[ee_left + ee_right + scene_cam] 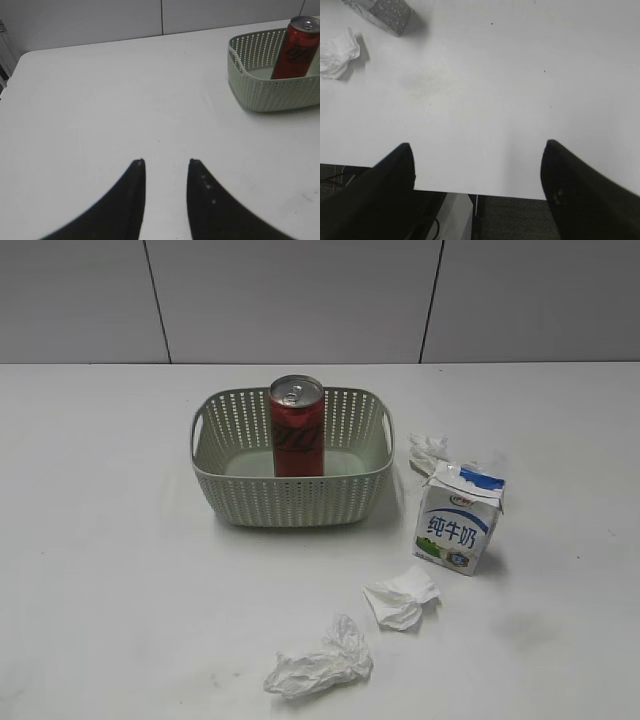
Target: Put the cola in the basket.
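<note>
The red cola can [298,428] stands upright inside the pale green basket [291,498] at the table's middle back. Both show in the left wrist view too, the cola [296,47] in the basket [270,92] at the upper right. My left gripper [166,162] is open and empty, over bare table far left of the basket. My right gripper [477,146] is wide open and empty, over the table's near edge. Neither gripper shows in the exterior view.
A white-and-blue milk carton [459,520] stands right of the basket; its base shows in the right wrist view [382,12]. Crumpled tissues lie behind the carton [428,450], in front of it [402,598] and nearer the front [320,662]. One tissue [337,52] shows at the right wrist view's left.
</note>
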Robot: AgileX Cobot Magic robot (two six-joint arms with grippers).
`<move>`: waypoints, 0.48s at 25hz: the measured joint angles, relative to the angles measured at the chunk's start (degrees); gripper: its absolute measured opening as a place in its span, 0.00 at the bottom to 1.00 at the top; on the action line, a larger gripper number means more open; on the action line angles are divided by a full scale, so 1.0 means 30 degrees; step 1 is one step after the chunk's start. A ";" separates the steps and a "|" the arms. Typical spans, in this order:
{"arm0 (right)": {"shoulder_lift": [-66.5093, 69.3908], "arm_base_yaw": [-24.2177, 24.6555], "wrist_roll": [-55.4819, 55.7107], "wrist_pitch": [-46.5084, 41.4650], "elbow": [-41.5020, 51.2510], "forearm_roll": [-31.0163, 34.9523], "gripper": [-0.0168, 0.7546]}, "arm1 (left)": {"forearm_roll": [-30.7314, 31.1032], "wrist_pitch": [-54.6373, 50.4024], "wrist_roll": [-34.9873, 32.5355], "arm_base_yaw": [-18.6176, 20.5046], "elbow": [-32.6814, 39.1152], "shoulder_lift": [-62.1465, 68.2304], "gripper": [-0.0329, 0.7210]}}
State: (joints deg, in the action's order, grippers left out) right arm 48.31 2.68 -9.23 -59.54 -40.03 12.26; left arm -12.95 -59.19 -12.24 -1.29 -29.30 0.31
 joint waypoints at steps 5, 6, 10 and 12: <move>-0.3498 0.0000 0.0000 0.0110 0.2492 0.0021 0.79 | 0.0000 0.0000 0.0000 0.0000 0.0000 0.0000 0.35; -0.4236 0.0000 0.0000 0.0110 0.2867 0.0021 0.79 | 0.0000 0.0000 0.0000 0.0000 0.0000 0.0000 0.35; -0.6976 0.0000 -0.0020 -0.0155 0.3688 0.0058 0.79 | 0.0000 0.0000 0.0000 0.0000 0.0000 0.0000 0.35; -0.8283 0.0000 -0.0020 -0.0163 0.3742 0.0079 0.79 | 0.0000 0.0000 0.0000 0.0000 0.0000 0.0000 0.35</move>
State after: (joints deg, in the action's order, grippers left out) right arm 23.46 2.68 -9.29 -60.03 -28.81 12.49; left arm -12.95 -59.19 -12.24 -1.29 -29.30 0.31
